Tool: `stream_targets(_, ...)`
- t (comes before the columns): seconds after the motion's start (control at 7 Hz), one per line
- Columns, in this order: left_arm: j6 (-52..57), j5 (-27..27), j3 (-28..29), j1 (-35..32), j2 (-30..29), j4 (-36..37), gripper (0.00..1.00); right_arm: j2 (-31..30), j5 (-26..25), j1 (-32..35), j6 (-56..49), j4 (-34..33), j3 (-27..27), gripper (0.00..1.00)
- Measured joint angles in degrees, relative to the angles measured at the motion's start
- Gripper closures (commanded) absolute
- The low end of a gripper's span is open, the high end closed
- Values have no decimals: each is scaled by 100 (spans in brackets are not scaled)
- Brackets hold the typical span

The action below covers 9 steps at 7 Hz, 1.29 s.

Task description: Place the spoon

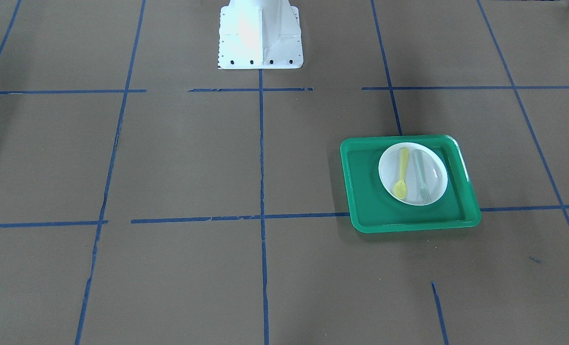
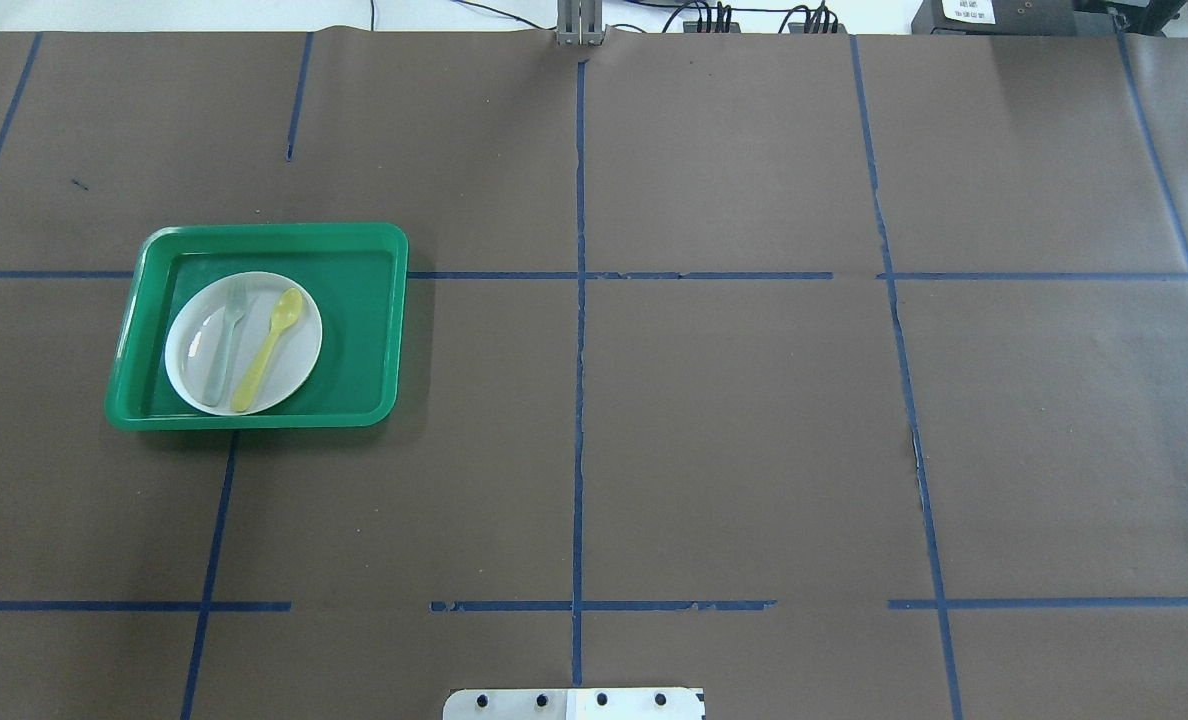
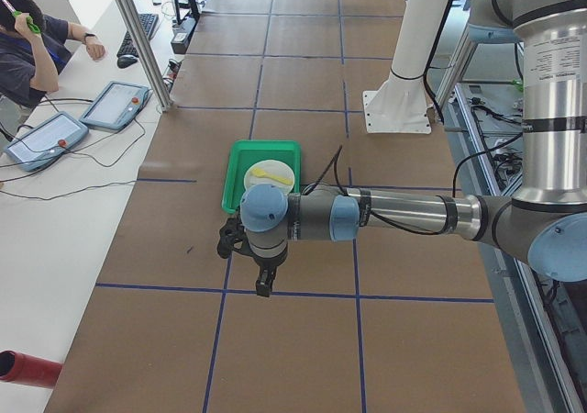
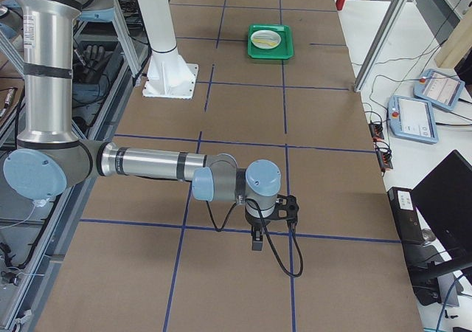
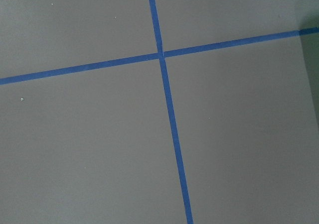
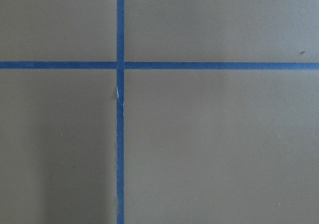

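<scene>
The pale-yellow spoon (image 1: 402,173) lies on a white plate (image 1: 437,178) inside a green tray (image 1: 361,191), beside a grey-green fork (image 1: 421,175). In the overhead view the spoon (image 2: 269,348) lies to the right of the fork (image 2: 224,345) on the plate (image 2: 294,368), in the tray (image 2: 364,320) at the table's left. My left gripper (image 3: 263,280) shows only in the exterior left view, above the table just short of the tray (image 3: 237,170). My right gripper (image 4: 256,240) shows only in the exterior right view, far from the tray (image 4: 254,52). I cannot tell whether either is open or shut. Both wrist views show only brown paper and blue tape.
The robot's white base (image 1: 260,38) stands at the table's middle edge. An operator (image 3: 27,55) sits at a side bench with control tablets (image 3: 115,106). Blue tape lines grid the brown paper.
</scene>
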Motion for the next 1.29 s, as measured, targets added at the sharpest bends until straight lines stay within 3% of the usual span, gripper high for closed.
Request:
stream_targets(0.29, -208, -8, -5, 138, -189, -891, 0, -1, 0, 0, 0, -1, 0, 0)
stream_targets(0.57, -1220, 56, -17, 776, -242, -1926, 0, 5, 0, 0, 0, 3, 0, 0)
stream_targets(0.86, -2503, 595, -20, 1750, -530, -2537, 0, 3, 0, 0, 0, -2, 0, 0)
stream_targets(1.29, -4229, 1499, 41, 3111, -1181, -2898, 0, 3, 0, 0, 0, 3, 0, 0)
